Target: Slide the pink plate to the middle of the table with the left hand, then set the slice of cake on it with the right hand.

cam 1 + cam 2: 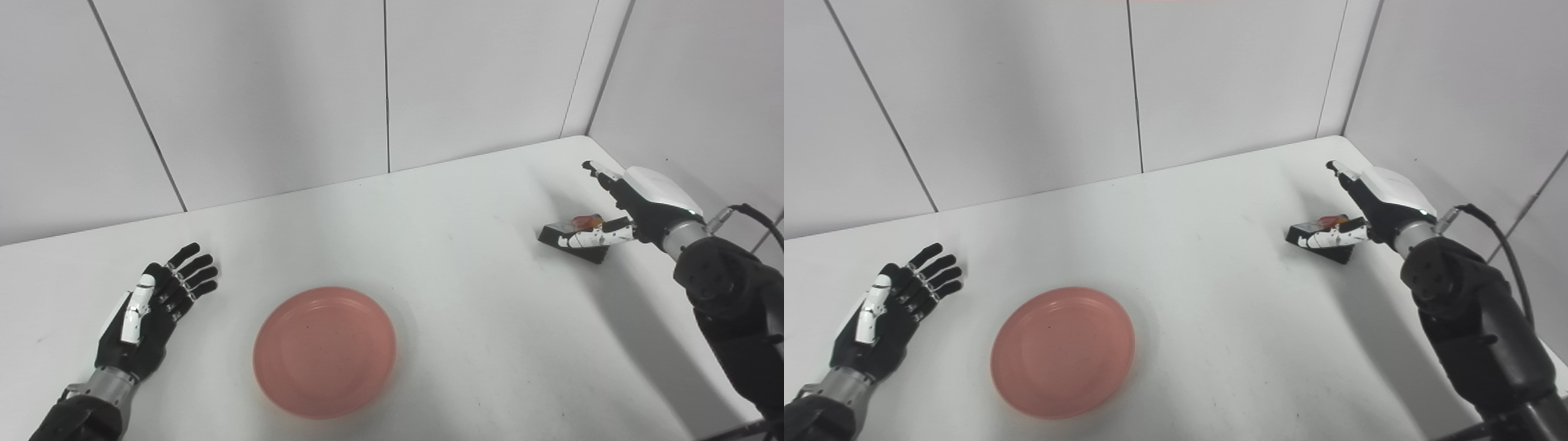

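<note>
The pink plate (324, 352) lies empty on the white table (465, 257), near the front edge and a little left of centre. My left hand (153, 306) rests open on the table to the left of the plate, fingers spread, not touching it. The slice of cake (554, 233), dark with an orange-red topping, lies at the far right of the table. My right hand (637, 196) is open at the cake: the thumb lies along its near side and the fingers stretch out above and behind it, apart from it.
White panel walls close the table at the back and on the right. The table's right edge runs just beyond the cake. My right forearm (729, 294) hangs over the table's right front part.
</note>
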Controlling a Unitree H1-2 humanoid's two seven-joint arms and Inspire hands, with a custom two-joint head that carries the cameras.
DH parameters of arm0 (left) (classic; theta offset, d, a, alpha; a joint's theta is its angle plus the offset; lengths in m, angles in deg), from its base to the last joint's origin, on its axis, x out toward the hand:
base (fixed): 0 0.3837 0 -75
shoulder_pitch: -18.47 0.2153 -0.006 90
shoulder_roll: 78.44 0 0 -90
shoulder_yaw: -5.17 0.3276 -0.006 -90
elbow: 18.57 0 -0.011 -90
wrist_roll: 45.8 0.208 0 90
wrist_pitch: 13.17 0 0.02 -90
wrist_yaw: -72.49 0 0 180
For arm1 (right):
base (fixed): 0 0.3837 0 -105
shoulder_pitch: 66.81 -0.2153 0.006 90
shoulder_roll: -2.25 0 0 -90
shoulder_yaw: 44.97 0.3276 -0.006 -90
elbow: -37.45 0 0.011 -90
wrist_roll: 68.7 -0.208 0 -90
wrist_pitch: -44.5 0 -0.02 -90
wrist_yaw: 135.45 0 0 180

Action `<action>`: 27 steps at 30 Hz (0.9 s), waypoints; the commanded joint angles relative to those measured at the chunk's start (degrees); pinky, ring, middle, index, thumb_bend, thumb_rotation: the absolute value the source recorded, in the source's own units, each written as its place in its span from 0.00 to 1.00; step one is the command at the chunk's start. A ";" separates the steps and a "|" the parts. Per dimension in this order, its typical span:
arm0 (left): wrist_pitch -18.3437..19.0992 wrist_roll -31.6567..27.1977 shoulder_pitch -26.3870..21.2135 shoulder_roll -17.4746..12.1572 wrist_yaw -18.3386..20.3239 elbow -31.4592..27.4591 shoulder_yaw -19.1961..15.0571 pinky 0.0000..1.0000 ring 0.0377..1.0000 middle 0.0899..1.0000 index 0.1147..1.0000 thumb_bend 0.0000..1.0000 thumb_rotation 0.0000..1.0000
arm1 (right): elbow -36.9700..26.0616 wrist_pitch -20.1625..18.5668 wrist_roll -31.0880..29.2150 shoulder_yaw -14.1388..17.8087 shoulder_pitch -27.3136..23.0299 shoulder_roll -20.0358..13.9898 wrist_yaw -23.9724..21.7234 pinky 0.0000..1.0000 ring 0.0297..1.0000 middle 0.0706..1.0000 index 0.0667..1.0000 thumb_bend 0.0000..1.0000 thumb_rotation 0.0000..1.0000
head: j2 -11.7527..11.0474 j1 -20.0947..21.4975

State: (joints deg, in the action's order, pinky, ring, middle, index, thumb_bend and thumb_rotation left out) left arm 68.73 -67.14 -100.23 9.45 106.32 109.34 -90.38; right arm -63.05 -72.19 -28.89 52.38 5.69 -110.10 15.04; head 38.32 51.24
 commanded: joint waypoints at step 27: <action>0.84 0.56 4.71 -0.62 2.14 7.27 -0.68 0.80 0.81 0.81 0.80 0.52 0.98 | 7.61 -0.19 7.63 1.17 -4.30 -2.31 -6.35 0.77 0.89 0.94 0.95 1.00 0.34 | 1.08 0.54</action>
State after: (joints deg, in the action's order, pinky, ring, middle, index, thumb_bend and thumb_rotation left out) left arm 67.66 -67.34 -101.06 8.11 108.51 111.97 -91.51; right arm -54.93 -72.24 -20.92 52.73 2.48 -110.39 6.55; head 39.29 51.77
